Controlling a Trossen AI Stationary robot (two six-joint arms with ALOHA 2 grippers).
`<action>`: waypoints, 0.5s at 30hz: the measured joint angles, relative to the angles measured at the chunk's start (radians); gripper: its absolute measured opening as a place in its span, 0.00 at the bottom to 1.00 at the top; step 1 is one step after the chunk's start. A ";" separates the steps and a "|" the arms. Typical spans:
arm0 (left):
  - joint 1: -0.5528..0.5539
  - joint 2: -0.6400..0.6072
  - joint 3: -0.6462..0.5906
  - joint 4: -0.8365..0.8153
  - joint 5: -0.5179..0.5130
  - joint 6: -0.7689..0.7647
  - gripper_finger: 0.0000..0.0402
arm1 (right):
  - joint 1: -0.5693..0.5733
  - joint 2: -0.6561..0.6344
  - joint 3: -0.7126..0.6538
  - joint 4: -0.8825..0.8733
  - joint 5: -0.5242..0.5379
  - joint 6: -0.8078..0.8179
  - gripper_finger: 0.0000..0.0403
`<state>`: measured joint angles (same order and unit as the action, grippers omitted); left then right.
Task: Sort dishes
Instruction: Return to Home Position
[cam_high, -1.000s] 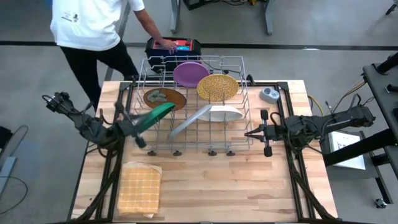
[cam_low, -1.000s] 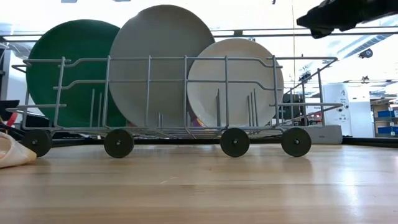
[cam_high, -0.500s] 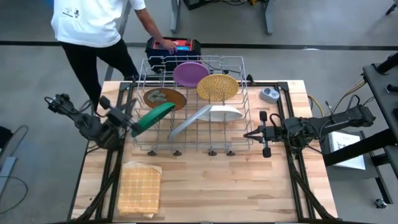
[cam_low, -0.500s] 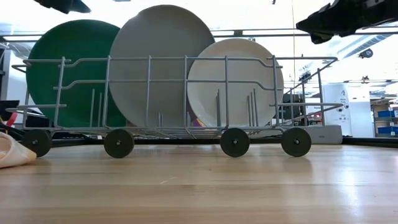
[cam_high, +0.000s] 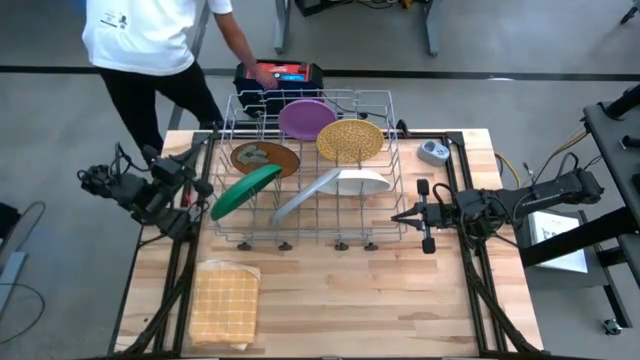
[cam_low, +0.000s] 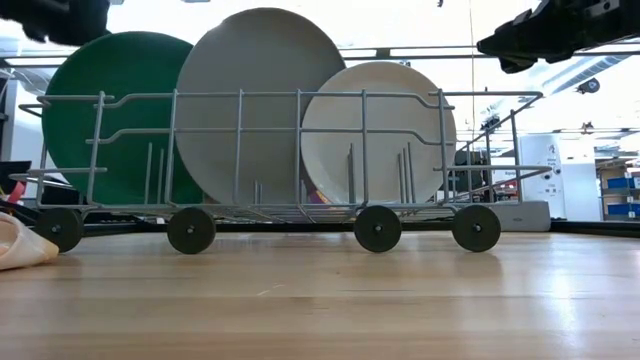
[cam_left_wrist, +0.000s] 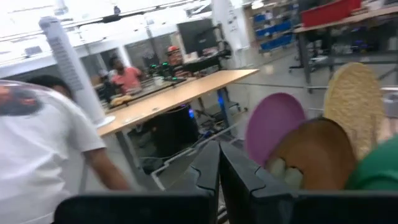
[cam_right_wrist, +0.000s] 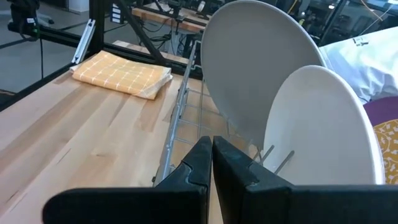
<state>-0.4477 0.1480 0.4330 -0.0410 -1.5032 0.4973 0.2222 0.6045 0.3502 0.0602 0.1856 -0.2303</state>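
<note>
A grey floor (cam_high: 430, 100) surrounds the pale wooden table (cam_high: 350, 300), and a person (cam_high: 150, 40) in a white shirt stands at its far left corner. Beyond lies a brightly lit workshop with a long wooden bench (cam_left_wrist: 180, 93), people (cam_left_wrist: 127, 78) behind it, a white cabinet (cam_low: 545, 165) and shelves of blue bins (cam_left_wrist: 273, 43).

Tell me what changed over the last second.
The left end effector, shut and empty, drew back from the round green plate toward the wooden table's left edge. The right end effector, that plate and the grey wire dish rack stayed put.
</note>
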 joint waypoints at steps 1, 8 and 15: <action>0.007 -0.015 -0.015 0.000 0.026 0.000 0.00 | 0.000 0.001 -0.010 0.027 0.000 -0.006 0.02; 0.066 -0.054 -0.034 0.041 0.055 -0.008 0.00 | 0.000 -0.003 -0.110 0.245 -0.023 -0.082 0.02; 0.076 -0.048 -0.057 0.039 0.144 -0.027 0.00 | -0.001 -0.073 -0.198 0.394 -0.079 -0.110 0.02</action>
<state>-0.3717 0.1002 0.3759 -0.0021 -1.3596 0.4702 0.2214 0.5317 0.1525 0.4545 0.1069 -0.3402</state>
